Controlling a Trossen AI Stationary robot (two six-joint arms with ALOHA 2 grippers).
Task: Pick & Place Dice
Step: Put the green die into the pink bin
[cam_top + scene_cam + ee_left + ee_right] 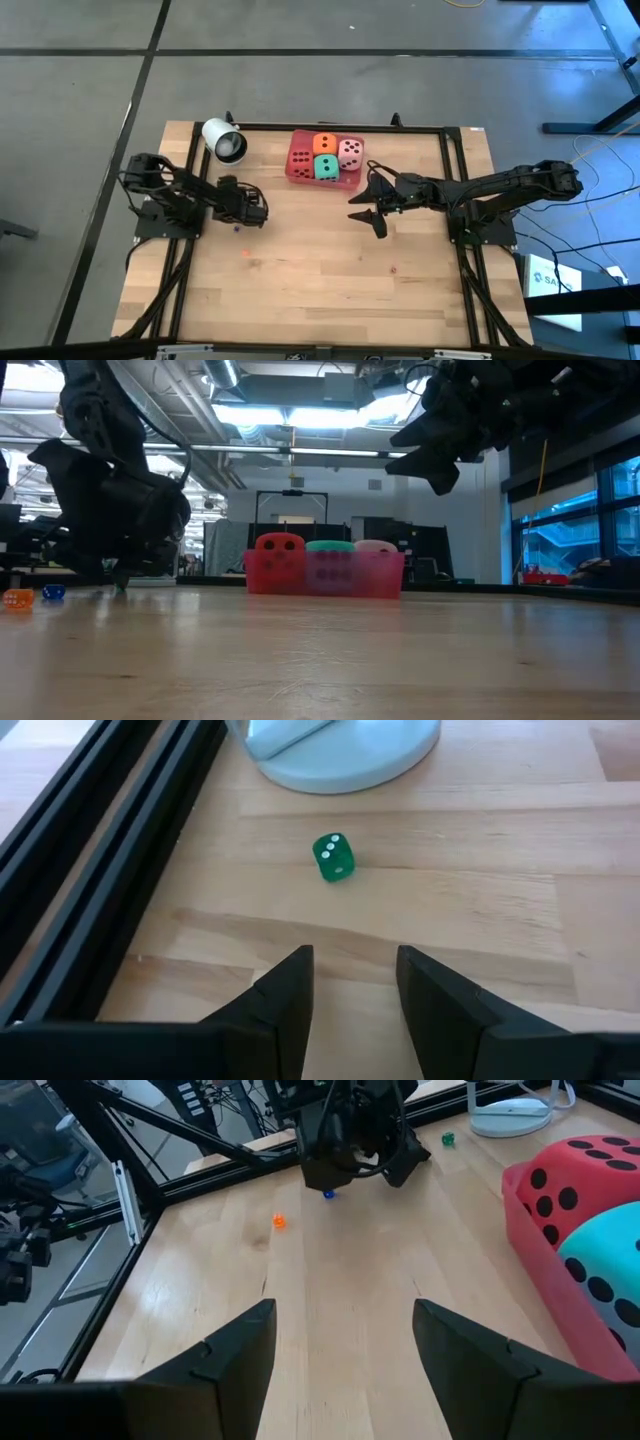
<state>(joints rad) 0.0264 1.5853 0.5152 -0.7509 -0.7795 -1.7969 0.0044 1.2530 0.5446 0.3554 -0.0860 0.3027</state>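
Wooden bench (300, 270), dark frame; red, orange, pink, green dice (326, 156) sitting in pink tray (295, 172) at far centre. Left tool (355, 985) low at left, partly open, empty, facing small green die (334, 857); right tool (345, 1340) raised beside tray, open, empty. Probably pre-grasp: needs advance, then close on die.

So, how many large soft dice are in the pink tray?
4, all inside the pink tray: red die and green die in front, orange die and light pink die behind.
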